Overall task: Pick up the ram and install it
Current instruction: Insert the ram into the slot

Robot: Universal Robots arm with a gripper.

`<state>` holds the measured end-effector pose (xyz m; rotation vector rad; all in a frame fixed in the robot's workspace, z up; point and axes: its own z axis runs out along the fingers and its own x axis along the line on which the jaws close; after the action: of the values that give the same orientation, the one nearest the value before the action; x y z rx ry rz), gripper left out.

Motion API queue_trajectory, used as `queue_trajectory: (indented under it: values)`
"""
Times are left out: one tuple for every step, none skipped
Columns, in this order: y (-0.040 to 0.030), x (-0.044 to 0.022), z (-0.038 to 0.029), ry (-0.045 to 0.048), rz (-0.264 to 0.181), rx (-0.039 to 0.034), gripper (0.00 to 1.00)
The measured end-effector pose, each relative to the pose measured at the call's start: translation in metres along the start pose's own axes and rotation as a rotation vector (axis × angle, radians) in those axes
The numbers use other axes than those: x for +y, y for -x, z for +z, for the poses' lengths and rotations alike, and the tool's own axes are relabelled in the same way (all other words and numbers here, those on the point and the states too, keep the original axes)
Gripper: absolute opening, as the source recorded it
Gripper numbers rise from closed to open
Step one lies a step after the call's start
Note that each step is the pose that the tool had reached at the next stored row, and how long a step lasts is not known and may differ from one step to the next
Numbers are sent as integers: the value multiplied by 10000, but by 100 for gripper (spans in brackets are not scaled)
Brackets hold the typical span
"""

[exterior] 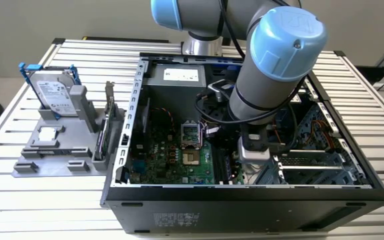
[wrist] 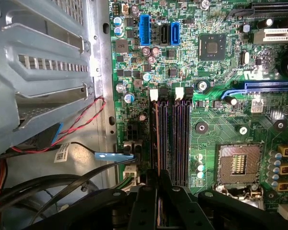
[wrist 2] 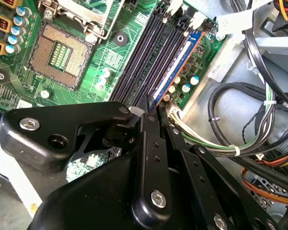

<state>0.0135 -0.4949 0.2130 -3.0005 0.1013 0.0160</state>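
The black fingers [wrist 2: 151,112] fill the near part of the second wrist view, and they look pinched together on the near end of the ram [wrist 2: 180,64], a long thin stick with a blue face. In the first wrist view the same fingers [wrist: 158,179] come down right over the row of memory slots [wrist: 170,139]. The ram stands on its edge in the slot at the side of the row nearest the bundle of cables [wrist 2: 230,124]. Its long side runs along the slots, going away from the fingers toward the white clips [wrist 2: 197,19] at the far end. So the fingers are at one end of the stick, and the rest of it stretches straight out ahead of them. I think the ram is sitting in its slot or nearly in, but I cannot tell if it is pushed all the way down, or if the clips have snapped shut. Next to the slots is the square processor socket [wrist 2: 57,55] on the green board. In the exterior view the arm [exterior: 272,70] reaches down into the open computer case [exterior: 245,200], which lies on the slatted surface [exterior: 379,110]. A grey holder [exterior: 52,145] with a silver hard drive [exterior: 53,95] sits beside the case on the exterior view's left
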Motion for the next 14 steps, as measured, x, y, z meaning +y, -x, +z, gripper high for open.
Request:
queue_trajectory:
  values:
    - [0, 0, 0, -7, 45, 6, 0]
    - [0, 0, 0, -12, 88, 12, 0]
    - [0, 0, 0, -16, 135, 18, 0]
    - [0, 0, 0, -17, 188, 25, 0]
    - [0, 0, 0, -21, 243, 33, 0]
    - [0, 0, 0, -28, 283, 37, 0]
    - [0, 0, 0, -30, 297, 39, 0]
    - [0, 0, 0, -31, 297, 40, 0]
    - [0, 0, 0, -32, 299, 40, 0]
    - [0, 0, 0, -33, 299, 40, 0]
    - [0, 0, 0, -32, 300, 40, 0]
    - [0, 0, 0, -32, 301, 40, 0]
    - [0, 0, 0, -32, 302, 41, 0]
    - [0, 0, 0, -34, 302, 41, 0]
